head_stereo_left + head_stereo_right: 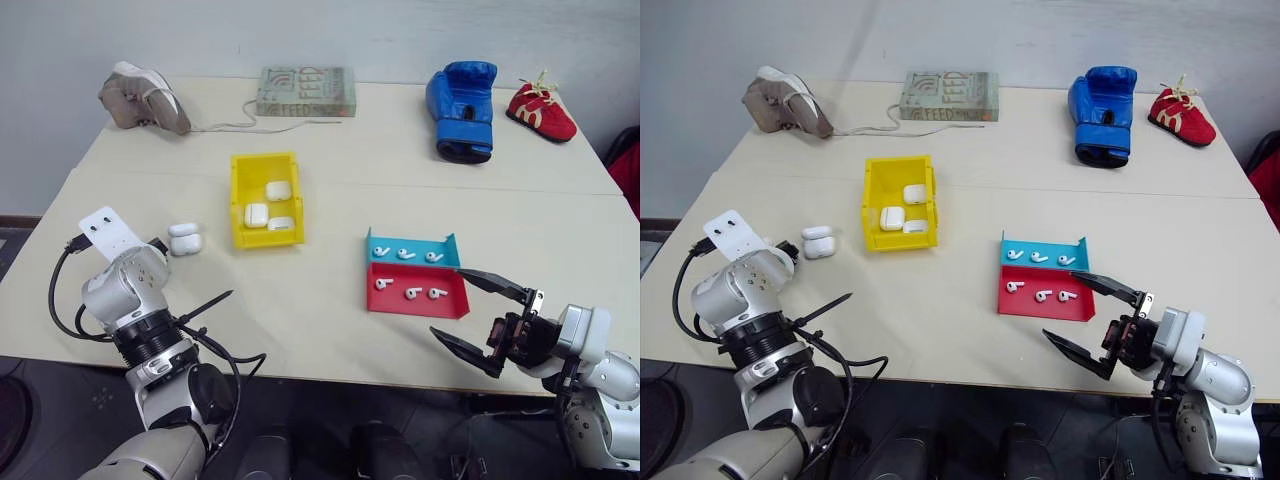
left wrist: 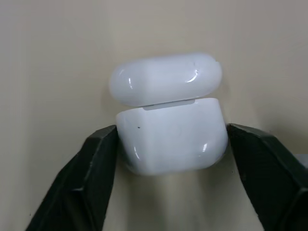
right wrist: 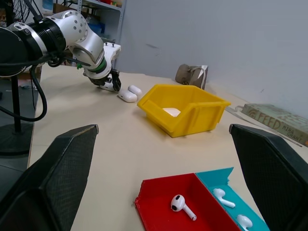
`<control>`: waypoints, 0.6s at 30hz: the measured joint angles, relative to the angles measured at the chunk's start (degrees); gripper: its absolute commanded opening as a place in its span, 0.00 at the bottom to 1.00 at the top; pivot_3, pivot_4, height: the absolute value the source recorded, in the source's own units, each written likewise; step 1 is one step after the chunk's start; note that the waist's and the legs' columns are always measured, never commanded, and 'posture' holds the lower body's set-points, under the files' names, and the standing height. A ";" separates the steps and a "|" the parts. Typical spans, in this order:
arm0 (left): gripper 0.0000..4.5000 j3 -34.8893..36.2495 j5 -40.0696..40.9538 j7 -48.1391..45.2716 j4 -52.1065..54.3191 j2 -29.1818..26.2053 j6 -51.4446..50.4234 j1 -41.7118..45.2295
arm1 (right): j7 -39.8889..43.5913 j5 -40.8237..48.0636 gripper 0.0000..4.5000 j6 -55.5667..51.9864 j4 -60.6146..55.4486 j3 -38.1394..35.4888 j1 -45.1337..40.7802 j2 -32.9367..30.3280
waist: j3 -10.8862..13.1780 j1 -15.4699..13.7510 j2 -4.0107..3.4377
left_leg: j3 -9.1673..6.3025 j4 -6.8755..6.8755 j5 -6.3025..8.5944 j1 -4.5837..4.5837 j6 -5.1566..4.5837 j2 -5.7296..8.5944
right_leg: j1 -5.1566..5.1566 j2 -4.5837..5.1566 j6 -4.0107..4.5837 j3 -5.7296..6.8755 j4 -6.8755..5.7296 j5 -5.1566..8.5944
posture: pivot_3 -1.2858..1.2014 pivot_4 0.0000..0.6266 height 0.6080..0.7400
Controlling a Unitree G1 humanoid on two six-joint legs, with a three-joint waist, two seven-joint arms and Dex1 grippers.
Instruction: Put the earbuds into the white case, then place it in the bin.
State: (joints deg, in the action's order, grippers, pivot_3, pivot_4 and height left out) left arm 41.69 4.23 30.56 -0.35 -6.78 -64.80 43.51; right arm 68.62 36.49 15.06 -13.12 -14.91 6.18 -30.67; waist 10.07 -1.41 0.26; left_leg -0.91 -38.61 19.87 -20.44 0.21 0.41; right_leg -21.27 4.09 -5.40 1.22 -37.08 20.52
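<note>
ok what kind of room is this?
Probably a lab or workshop test setup: a plain table against a bare wall, staged with unrelated props like a boxing glove and a book, plus storage shelving behind.

A: From where do the two head views look?

B: From above, forward and down over the table (image 1: 330, 320). Both share the same scene, from the yellow bin (image 1: 266, 200) to the red tray (image 1: 416, 291), only a little shifted sideways.

A: And the wrist views?

B: The left wrist view is very close, looking between its black fingers (image 2: 91, 168) at a white case (image 2: 171, 137). The right wrist view looks low and almost level across the table, and it shares the bin, the trays and the left gripper (image 3: 114, 82) with the head views.
</note>
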 measured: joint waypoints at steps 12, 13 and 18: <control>0.62 -1.13 3.93 -11.49 12.25 -4.14 2.52 -13.49 | 1.32 -0.58 1.00 1.29 2.28 -0.19 1.35 -0.03 | 0.01 0.74 0.03 | 0.06 0.02 0.00 -0.01 0.08 -0.09 | -0.10 -0.08 0.00 -0.04 -0.05 0.00 | 0.52 0.24 1.00; 0.62 -1.82 6.50 -17.94 13.87 -7.44 5.50 -16.99 | 1.77 -0.57 1.00 1.68 2.91 -0.64 1.50 -0.09 | 0.03 0.95 0.06 | 0.05 0.03 0.00 -0.01 0.10 -0.11 | -0.10 -0.10 0.01 -0.04 -0.05 0.01 | 0.52 0.24 1.00; 0.62 -3.74 19.58 -48.96 18.93 -17.73 20.50 -27.63 | 3.98 -0.53 1.00 3.48 7.74 -3.76 2.39 -1.39 | 0.01 0.64 0.01 | -0.04 -0.02 0.03 0.05 0.05 -0.07 | 0.15 0.00 0.05 -0.01 0.19 0.02 | 0.52 0.24 1.00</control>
State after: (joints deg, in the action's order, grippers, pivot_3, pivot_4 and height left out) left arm 37.95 23.81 -18.41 18.58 -24.51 -44.30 15.88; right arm 72.60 35.97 18.54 -5.39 -18.67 8.57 -32.06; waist 10.08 -0.77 0.27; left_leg -0.96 -38.63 19.91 -20.40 0.27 0.34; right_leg -21.12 4.09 -5.35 1.21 -36.89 20.55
